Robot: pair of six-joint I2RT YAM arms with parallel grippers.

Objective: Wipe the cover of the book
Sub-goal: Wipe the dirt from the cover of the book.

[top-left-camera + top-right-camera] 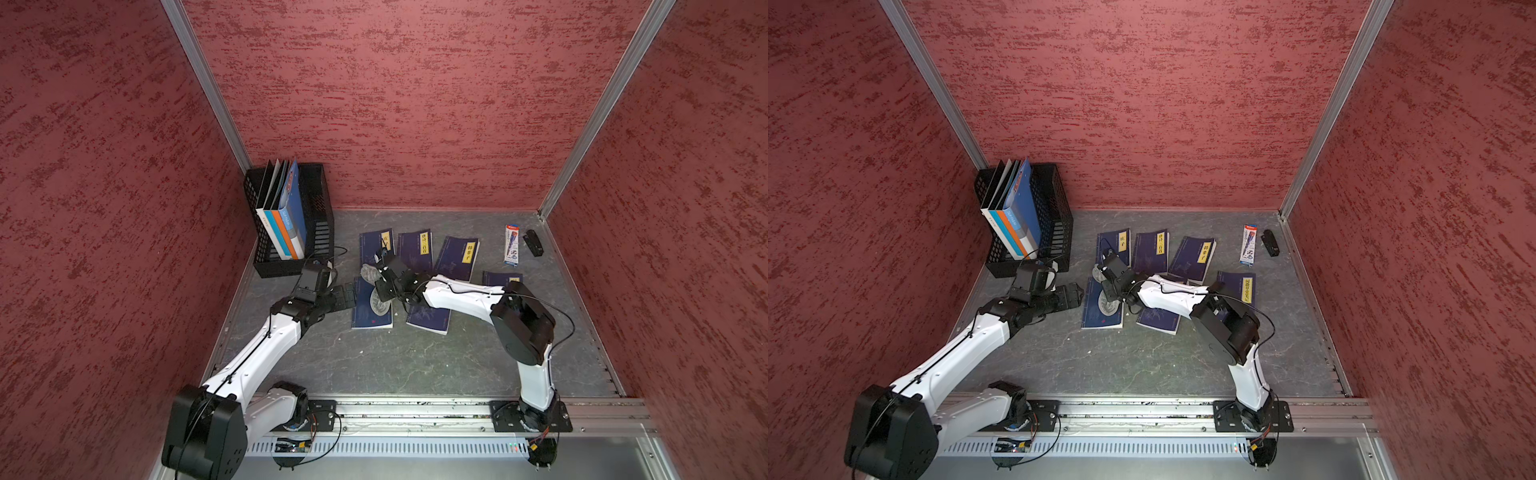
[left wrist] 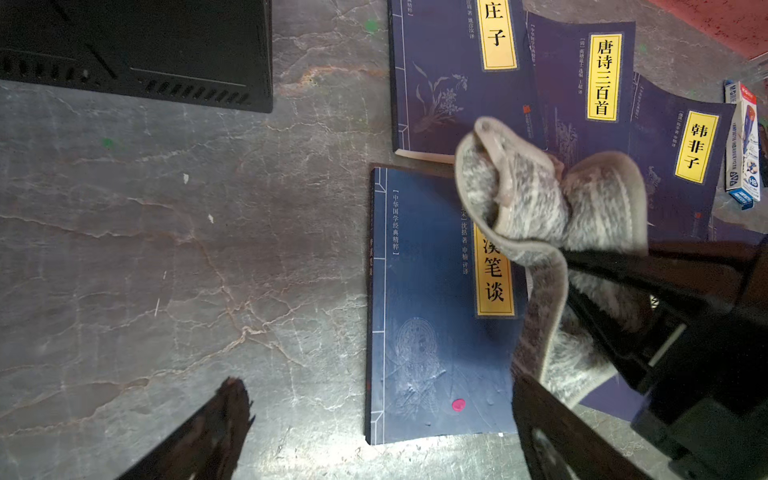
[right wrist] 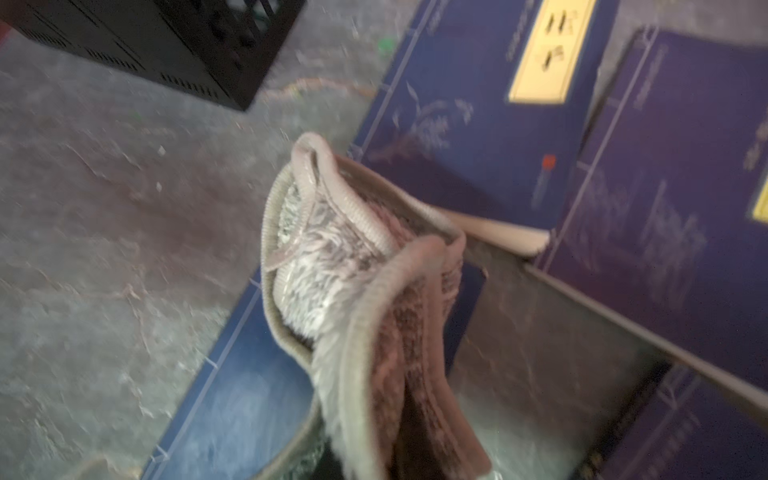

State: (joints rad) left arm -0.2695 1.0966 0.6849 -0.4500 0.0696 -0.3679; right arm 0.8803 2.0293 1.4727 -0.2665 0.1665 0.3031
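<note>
Since the right tool pinches a bunched cloth over the book lying flat on the table just beneath it, while the left tool stands spread beside that book, seemingly not pinning it, a wipe could shove the book sideways.

Black mesh file rack in the worktop's far-left corner, with folders standing in it, leaning. Row of three dark-blue books with yellow title labels near the far edge, mid-span. White pencil box and small black object just beside each other, far-right corner.
</note>
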